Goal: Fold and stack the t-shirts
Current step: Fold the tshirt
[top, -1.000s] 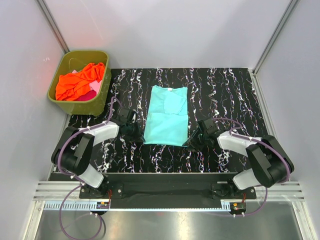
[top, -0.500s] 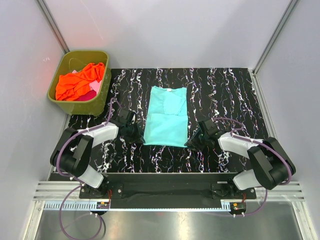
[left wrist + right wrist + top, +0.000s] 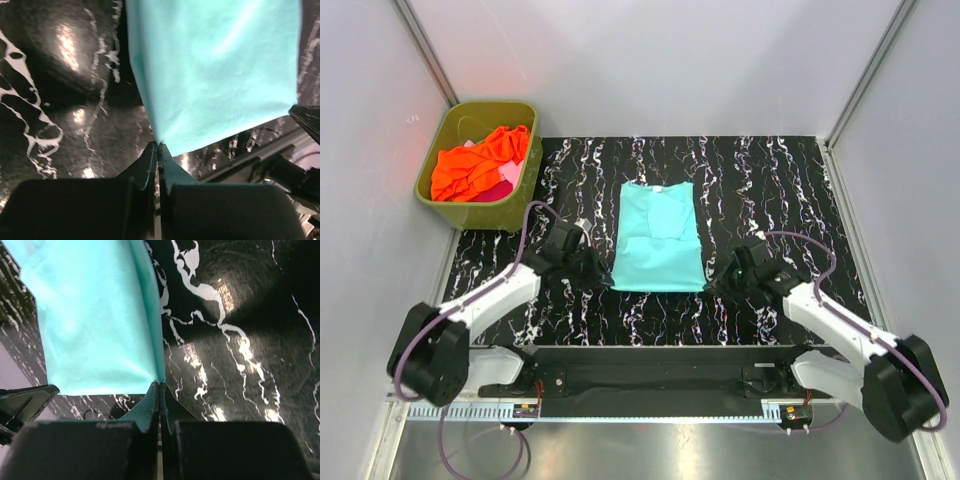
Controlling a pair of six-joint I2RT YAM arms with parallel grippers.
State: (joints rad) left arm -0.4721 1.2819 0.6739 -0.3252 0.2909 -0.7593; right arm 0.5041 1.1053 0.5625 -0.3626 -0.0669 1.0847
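Top external view: pale grey panel walls [image 3: 670, 60] close the space in on three sides, with slim aluminium corner posts [image 3: 425, 50] slanting up at 11 and 1 o'clock. Below them lies the black table top streaked with white marbling [image 3: 770, 180], glossy enough to throw back bright spots of light in both wrist views. A ribbed silver metal rail [image 3: 660, 385] runs along the table's near edge at 6 o'clock. At 10 o'clock, off the table's far-left corner, stands the olive-green plastic tub [image 3: 525, 195]. It holds a crumpled orange cloth t-shirt [image 3: 475, 165] on top of a pink cloth t-shirt [image 3: 498, 190] that peeps out underneath. The teal short-sleeved cloth t-shirt [image 3: 658, 240] lies at the middle of the table, folded into a long narrow rectangle with its collar toward 12 o'clock and its hem toward 6. The left gripper [image 3: 600, 275] is at the hem's 7 o'clock corner. From its wrist camera, the left gripper [image 3: 159, 155] has its jaws pressed together with that corner of the teal cloth [image 3: 215, 65] pinched between them. The right gripper [image 3: 720, 280] sits at the 5 o'clock corner. Its own camera shows the right gripper [image 3: 160, 390] clamped likewise on the other hem corner of the teal cloth [image 3: 90, 315], the fabric running away from the fingertips toward 11 o'clock.
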